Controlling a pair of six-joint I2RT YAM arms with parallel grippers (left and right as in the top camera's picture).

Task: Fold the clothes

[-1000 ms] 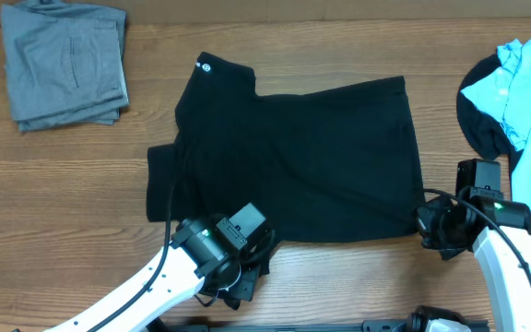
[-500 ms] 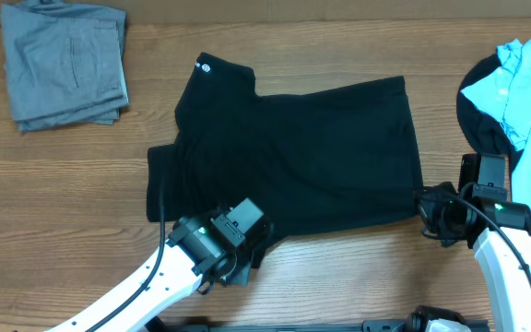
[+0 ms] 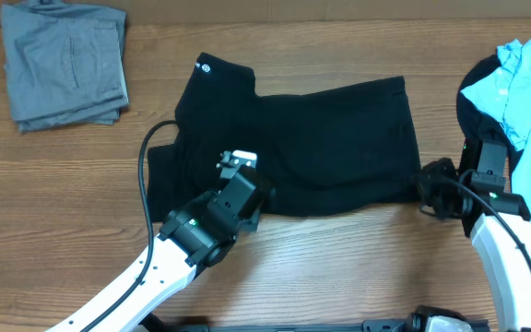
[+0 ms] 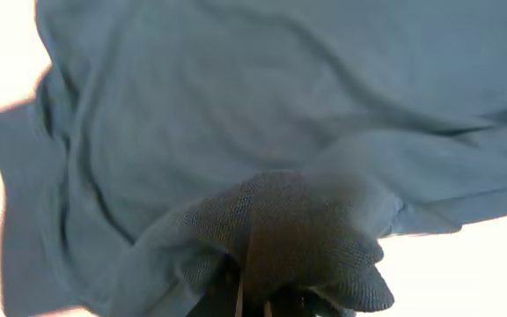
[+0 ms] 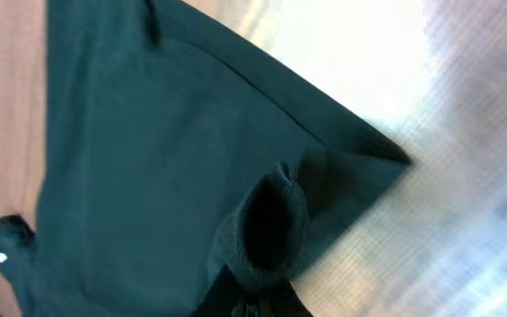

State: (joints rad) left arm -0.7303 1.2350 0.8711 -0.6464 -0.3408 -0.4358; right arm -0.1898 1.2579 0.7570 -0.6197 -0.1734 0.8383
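The black shirt (image 3: 321, 138) lies spread on the wooden table, its small white round logo at the far left corner. My left gripper (image 3: 252, 198) is shut on the shirt's near left hem, lifted and carried over the cloth; the bunched fabric fills the left wrist view (image 4: 297, 238). My right gripper (image 3: 429, 184) is shut on the shirt's near right corner, seen as a raised fold in the right wrist view (image 5: 267, 229). Folded grey trousers (image 3: 63, 60) lie at the far left. A light blue T-shirt (image 3: 528, 83) lies at the far right.
A dark garment (image 3: 477, 120) lies under the light blue T-shirt at the right edge. Bare wooden table (image 3: 63, 203) shows in front of and left of the black shirt.
Both grippers have moved away from the near edge, carrying the shirt's near hem up and over the cloth. The shirt's near edge now lies farther back.
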